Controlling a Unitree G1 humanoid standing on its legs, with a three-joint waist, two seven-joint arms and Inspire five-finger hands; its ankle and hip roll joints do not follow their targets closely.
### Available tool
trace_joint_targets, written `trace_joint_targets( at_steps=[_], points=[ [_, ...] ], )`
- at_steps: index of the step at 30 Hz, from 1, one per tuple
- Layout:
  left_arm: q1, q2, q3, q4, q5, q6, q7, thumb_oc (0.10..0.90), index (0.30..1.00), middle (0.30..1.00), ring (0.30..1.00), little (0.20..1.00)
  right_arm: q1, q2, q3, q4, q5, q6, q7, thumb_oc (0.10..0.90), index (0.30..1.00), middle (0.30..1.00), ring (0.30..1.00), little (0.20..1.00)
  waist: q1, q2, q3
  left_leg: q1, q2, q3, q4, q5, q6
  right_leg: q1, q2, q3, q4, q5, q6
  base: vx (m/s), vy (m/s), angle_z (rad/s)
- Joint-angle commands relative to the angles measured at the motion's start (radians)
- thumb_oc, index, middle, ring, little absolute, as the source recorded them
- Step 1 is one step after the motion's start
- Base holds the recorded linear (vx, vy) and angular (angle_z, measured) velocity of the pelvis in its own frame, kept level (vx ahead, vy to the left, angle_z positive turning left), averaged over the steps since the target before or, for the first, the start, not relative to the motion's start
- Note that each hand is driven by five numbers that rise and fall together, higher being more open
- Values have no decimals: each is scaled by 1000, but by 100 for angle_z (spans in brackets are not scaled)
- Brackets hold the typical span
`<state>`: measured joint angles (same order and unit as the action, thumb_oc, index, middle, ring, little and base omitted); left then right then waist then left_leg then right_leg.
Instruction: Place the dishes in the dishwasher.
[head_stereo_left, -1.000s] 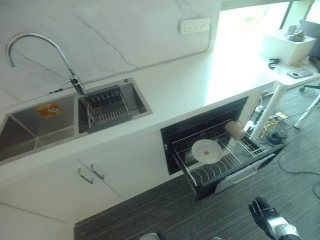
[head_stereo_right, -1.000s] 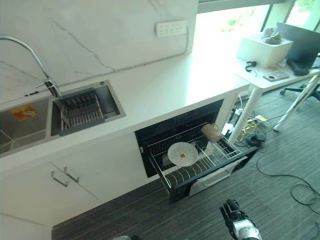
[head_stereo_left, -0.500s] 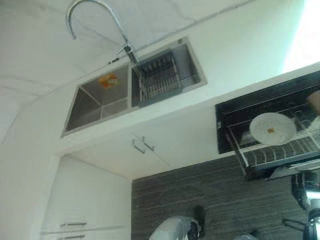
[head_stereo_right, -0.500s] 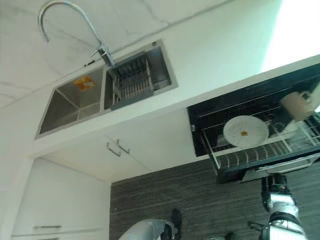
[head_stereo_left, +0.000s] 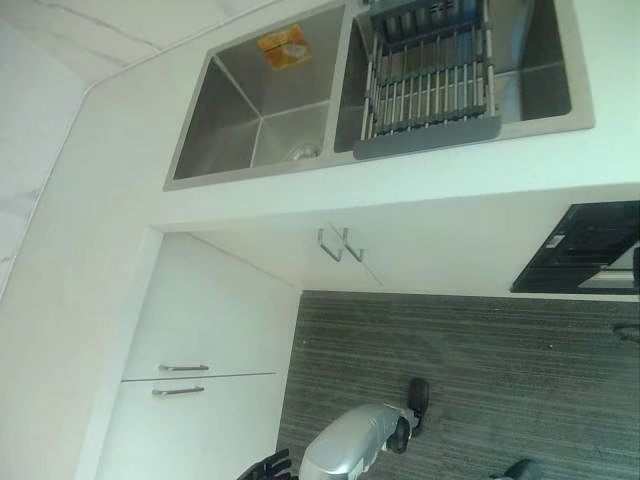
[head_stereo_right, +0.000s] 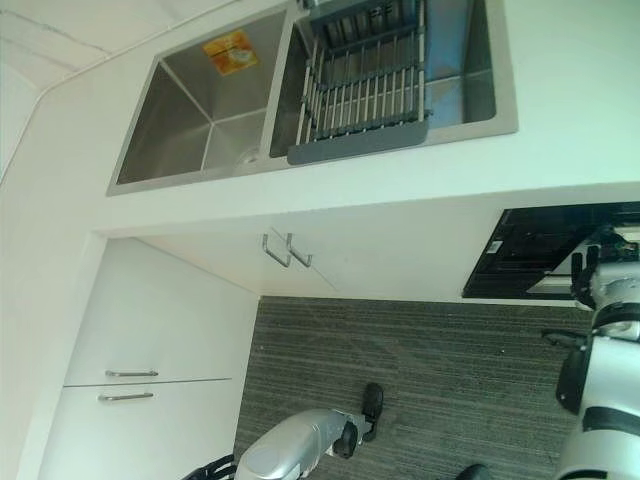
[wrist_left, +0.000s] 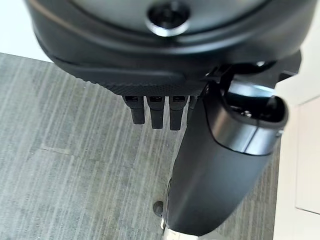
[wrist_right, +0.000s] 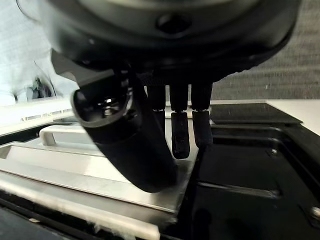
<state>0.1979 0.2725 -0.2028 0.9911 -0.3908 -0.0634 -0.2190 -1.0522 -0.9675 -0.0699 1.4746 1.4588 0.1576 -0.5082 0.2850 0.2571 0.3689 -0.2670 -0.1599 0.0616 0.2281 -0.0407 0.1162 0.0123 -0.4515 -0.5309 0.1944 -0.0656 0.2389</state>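
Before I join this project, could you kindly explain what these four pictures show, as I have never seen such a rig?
This is a two-legged humanoid robot with dark fingered hands, meant to load a dishwasher. Two pictures come from a stereo camera on its head, looking down at a white kitchen counter. Set into the counter is a steel double sink; a wire drainer rack sits in one basin. Below are white cupboard doors, a grey striped floor and the dark dishwasher opening.

The other two pictures come from cameras on the wrists. The left hand hangs over the floor, fingers relaxed, holding nothing. The right hand is at the dishwasher, its fingers curled, above a metal ledge. Neither hand holds a dish.
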Motion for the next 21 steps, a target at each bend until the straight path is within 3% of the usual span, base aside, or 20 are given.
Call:
trace_joint_targets(
  at_steps=[1, 7, 8, 9, 14, 17, 18, 21],
  points=[
    [-11, 121, 24, 21, -17, 12, -20, 800, 900, 900, 900, 900, -224, -56, 66, -267, 92, -36, 165, 400, 300, 300, 300, 300, 76, -10, -60, -55, 142, -67, 72, -79, -191, -109, -9, 61, 106, -36, -31, 31, -84, 4],
    [-44, 134, 63, 70, 12, -38, -41, 800, 900, 900, 900, 900, -171, 0, 34, -261, 39, -19, 199, 400, 300, 300, 300, 300, 75, -58, -43, -70, 167, -63, 72, -78, -188, -123, 19, 58, 106, -27, -31, -10, -125, -5],
    [-57, 140, 64, 74, 7, -44, -37, 800, 900, 900, 900, 900, -112, 37, 4, -277, 32, -24, 226, 670, 705, 705, 705, 705, 66, -76, -38, -66, 182, -54, 72, -81, -190, -125, 30, 63, 106, -27, -32, -90, -212, -11],
    [-68, 138, 68, 82, 6, -56, -34, 800, 900, 900, 900, 900, -50, 86, -18, -297, -12, -25, 298, 800, 900, 900, 900, 900, 58, -90, -29, -62, 195, -48, 72, -85, -190, -127, 43, 69, 106, -27, -34, -87, -192, -11],
    [-88, 127, 72, 108, 20, -84, -9, 800, 900, 900, 900, 900, 146, 231, -62, -404, -143, -78, 410, 800, 900, 900, 900, 900, 31, -127, -20, -37, 229, -27, 72, -95, -191, -121, 70, 81, 106, -27, -40, -54, -116, -19],
    [-104, 117, 81, 146, 5, -123, 9, 800, 900, 900, 900, 900, 328, 388, -57, -526, -167, -126, 520, 800, 900, 900, 900, 900, -10, -154, -15, -25, 263, 9, 72, -83, -185, -130, 94, 92, 106, -12, -58, -155, -75, -29],
    [-104, 117, 81, 146, 5, -123, 9, 800, 900, 900, 900, 900, 328, 388, -57, -526, -167, -126, 520, 800, 900, 900, 900, 900, -10, -154, -15, -25, 263, 9, 72, -83, -185, -130, 94, 92, 106, -12, -58, -57, -101, -33],
    [-101, 105, 105, 149, -16, -159, 28, 800, 900, 900, 900, 900, 497, 519, -14, -666, -236, -178, 550, 800, 900, 900, 900, 900, -60, -187, -21, -3, 296, 45, 72, -92, -187, -135, 124, 130, 106, -24, -63, -76, -106, -31]
  ],
)
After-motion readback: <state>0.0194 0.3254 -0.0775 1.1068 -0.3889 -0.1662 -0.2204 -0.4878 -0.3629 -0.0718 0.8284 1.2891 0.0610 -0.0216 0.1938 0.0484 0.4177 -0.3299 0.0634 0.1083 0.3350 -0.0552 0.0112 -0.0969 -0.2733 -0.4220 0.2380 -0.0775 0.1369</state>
